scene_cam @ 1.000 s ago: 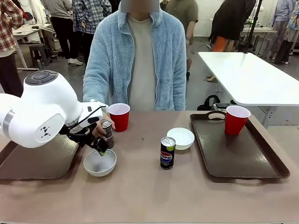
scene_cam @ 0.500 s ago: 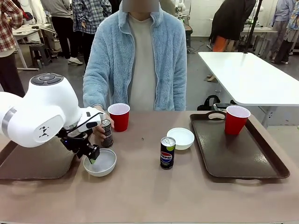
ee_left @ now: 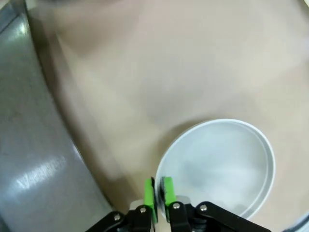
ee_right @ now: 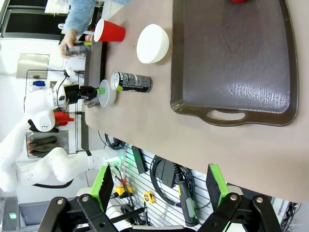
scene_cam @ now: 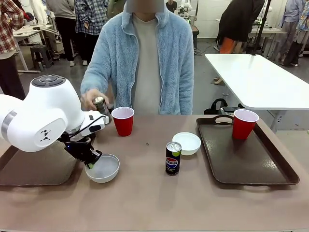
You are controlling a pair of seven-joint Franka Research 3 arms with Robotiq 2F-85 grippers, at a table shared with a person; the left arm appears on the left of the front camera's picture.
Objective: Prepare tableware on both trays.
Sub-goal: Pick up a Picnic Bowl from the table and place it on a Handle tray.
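1. Left hand [scene_cam: 91, 163] clamping bowl [scene_cam: 105, 169] rim at bowl's 9 o'clock, on bench [scene_cam: 145, 203].
2. Left tray [scene_cam: 38, 171] lying just beside, 9 o'clock of bowl.
3. Right hand [ee_right: 160, 186] hanging fingers apart, empty.

Around my table: the room and the people in it.

I work at a brown tabletop [scene_cam: 145, 203], and across it a person in a pale blue fleece jacket [scene_cam: 145, 63] over a cream top faces me. Behind and to my right a white table [scene_cam: 260, 77] stands apart from mine, with a black bag [scene_cam: 218, 106] low in the gap between the two. Farther back, people stand on a grey floor [scene_cam: 207, 89]: one in a red plaid shirt [scene_cam: 7, 29] at my far left, one in a dark top [scene_cam: 239, 21] bent forward at the right. A dark stool [scene_cam: 42, 55] sits at the left. In the right wrist view, a white slatted panel [ee_right: 140, 212] below my table's edge carries a small yellow tool [ee_right: 147, 195] and dark cables [ee_right: 161, 174].
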